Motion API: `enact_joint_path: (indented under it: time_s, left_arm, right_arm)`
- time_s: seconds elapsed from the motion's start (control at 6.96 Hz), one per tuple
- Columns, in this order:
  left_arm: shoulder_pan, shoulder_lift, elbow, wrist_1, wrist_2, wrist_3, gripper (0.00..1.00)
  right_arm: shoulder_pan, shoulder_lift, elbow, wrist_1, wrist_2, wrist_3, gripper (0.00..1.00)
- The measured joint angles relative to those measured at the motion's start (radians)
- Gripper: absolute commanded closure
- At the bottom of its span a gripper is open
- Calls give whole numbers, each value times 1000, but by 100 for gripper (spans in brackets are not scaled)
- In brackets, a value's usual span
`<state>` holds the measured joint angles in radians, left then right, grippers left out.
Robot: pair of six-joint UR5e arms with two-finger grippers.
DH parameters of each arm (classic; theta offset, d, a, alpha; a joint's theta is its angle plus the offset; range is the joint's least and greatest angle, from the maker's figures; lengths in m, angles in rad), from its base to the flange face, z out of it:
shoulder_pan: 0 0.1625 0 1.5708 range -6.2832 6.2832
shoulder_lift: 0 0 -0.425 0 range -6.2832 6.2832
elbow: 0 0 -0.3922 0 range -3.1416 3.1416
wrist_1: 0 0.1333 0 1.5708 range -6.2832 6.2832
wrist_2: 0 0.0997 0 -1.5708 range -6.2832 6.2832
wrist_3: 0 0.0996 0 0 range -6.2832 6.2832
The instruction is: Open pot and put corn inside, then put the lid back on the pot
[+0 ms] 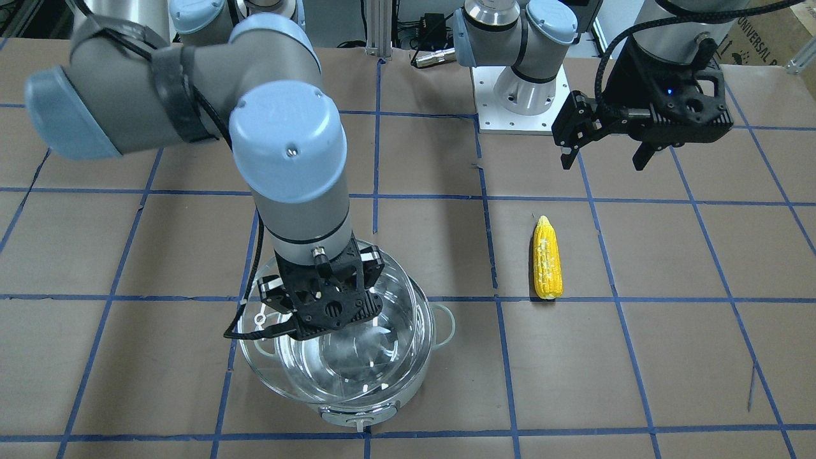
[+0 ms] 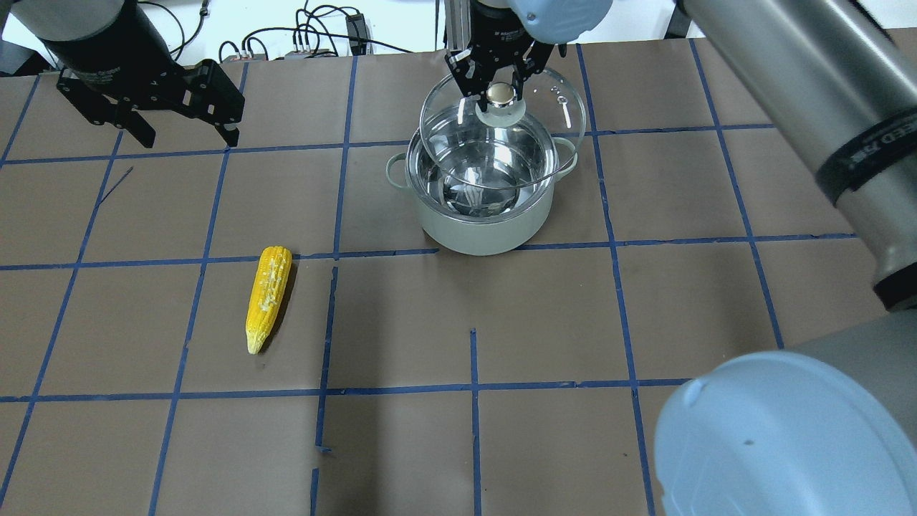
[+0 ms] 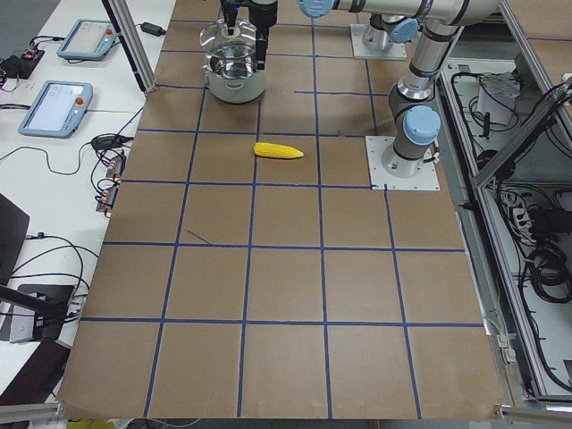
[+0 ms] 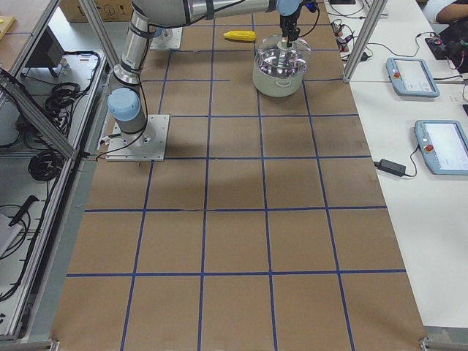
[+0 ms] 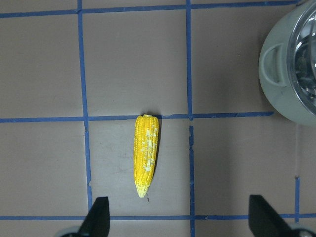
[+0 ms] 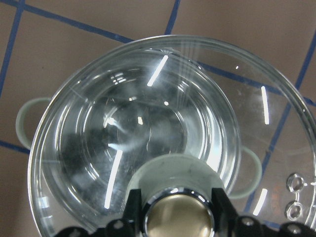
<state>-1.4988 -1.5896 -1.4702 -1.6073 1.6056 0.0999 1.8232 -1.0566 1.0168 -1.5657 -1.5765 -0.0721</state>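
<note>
- While the right tool (image 2: 500, 92) is pinching the knob (image 6: 177, 215) of the lid (image 2: 548, 125) between fingers (image 6: 134, 210) closed in on it, the lid is hanging over the pot (image 2: 487, 229). It is shifted toward the pot's far side and seemingly clear of the rim.
- The lid is looking like rigid, breakable glass, smooth and fairly weighty. The knob is offering the only sound hold, and being small and round it is inviting swinging or slipping, so I am judging that slow, level carrying is called for.
- The corn (image 2: 268, 297) is lying flat on the desk (image 2: 401, 322), well apart from the pot, its tip pointing toward the robot. It is appearing light, stiff and bumpy, and its thick middle is probably gripping best, though it may be rolling.
- The left tool (image 2: 188, 135) is hanging above the desk near the corn, jaws spread wide, holding nothing.
- Blue tape lines (image 2: 337, 258) are crossing the desk flat and are blocking nothing.
- The held lid and the right arm (image 2: 788, 93) are crowding the pot's mouth, so I am judging they are needing to move aside first.
</note>
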Motion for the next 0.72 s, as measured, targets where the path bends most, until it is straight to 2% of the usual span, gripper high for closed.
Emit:
enact_joint_path:
  time_s: [0.29, 0.57, 0.72]
  left_arm:
    - [35, -46, -52, 34, -2, 66, 0]
    - [81, -77, -171, 166, -5, 160, 0]
    - [89, -86, -249, 261, -6, 185, 0]
  right_arm:
    - [-137, -99, -91, 221, 1, -106, 81]
    - [-248, -172, -114, 326, 9, -187, 82]
    - [-272, -193, -114, 355, 10, -200, 89]
